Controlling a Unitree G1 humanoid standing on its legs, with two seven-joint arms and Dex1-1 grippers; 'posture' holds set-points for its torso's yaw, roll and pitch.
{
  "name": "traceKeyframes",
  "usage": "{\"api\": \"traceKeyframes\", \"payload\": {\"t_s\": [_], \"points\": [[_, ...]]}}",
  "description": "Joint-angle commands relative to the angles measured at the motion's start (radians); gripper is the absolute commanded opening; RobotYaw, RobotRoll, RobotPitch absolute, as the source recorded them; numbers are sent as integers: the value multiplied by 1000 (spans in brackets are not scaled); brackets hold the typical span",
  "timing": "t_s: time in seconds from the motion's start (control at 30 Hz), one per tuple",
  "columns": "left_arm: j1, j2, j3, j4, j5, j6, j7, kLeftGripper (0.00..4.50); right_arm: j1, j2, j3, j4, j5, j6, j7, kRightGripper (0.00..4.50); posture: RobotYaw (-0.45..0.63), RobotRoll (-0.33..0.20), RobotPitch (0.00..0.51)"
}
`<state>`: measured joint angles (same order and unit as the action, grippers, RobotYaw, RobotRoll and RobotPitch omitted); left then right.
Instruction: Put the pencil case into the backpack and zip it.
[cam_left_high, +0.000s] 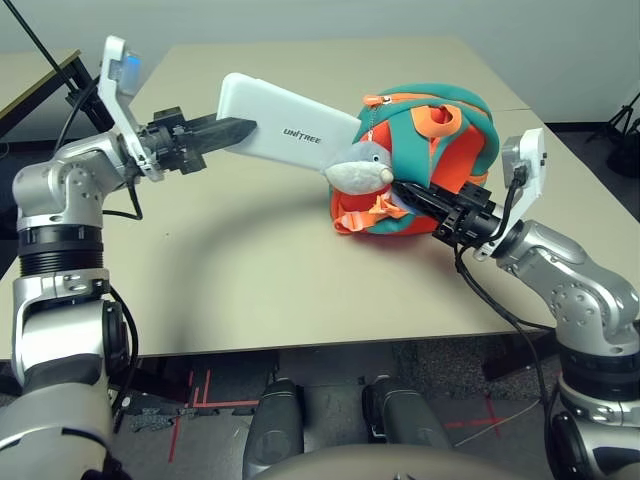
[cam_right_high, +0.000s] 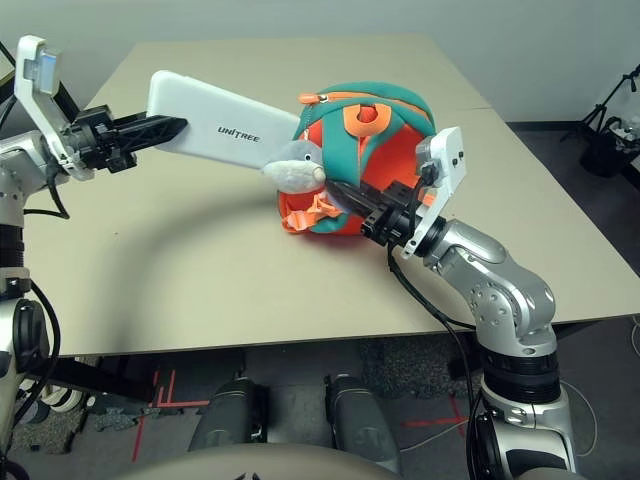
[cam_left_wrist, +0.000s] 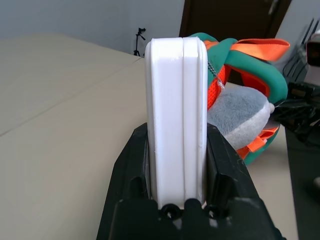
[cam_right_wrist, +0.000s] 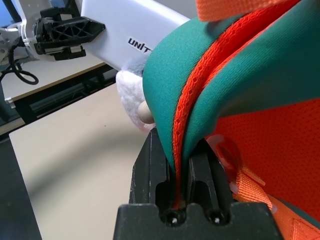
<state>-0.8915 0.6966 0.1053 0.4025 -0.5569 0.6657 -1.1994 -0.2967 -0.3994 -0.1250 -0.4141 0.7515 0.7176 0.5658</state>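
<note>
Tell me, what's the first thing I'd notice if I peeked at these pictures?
Probably the white pencil case, held up in the air above the table by the left tool, its far end pointing at the backpack. Next, the bright orange and teal backpack near the table's middle, with a grey plush animal head on its front. The right tool is pinching the backpack's teal and orange edge.

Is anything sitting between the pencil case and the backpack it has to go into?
Yes. The grey plush head hangs on the backpack right at the pencil case's leading end, which the left pincer holds up. The right pincer grips the backpack's teal edge. Whether the opening is unzipped I cannot tell.
</note>
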Motion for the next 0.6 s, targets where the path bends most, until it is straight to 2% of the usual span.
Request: {"api": "traceKeyframes", "payload": {"t_s": [0.03, 0.23, 0.43, 0.6], "points": [[-38, -35, -43, 18, 33, -58, -39, 1309, -1, 2, 15, -30, 32, -13, 34, 103, -118, 0, 9], [-63, -59, -115, 87, 97, -137, -139, 1309, 9, 1, 12, -35, 28, -15, 29, 103, -137, 0, 10], [-80, -19, -143, 134, 112, -133, -273, 1309, 25, -8, 0, -51, 28, -14, 21, 103, -163, 0, 12], [-92, -17, -138, 166, 116, -144, -301, 1309, 35, -12, -3, -61, 32, -12, 16, 103, -172, 0, 13]]}}
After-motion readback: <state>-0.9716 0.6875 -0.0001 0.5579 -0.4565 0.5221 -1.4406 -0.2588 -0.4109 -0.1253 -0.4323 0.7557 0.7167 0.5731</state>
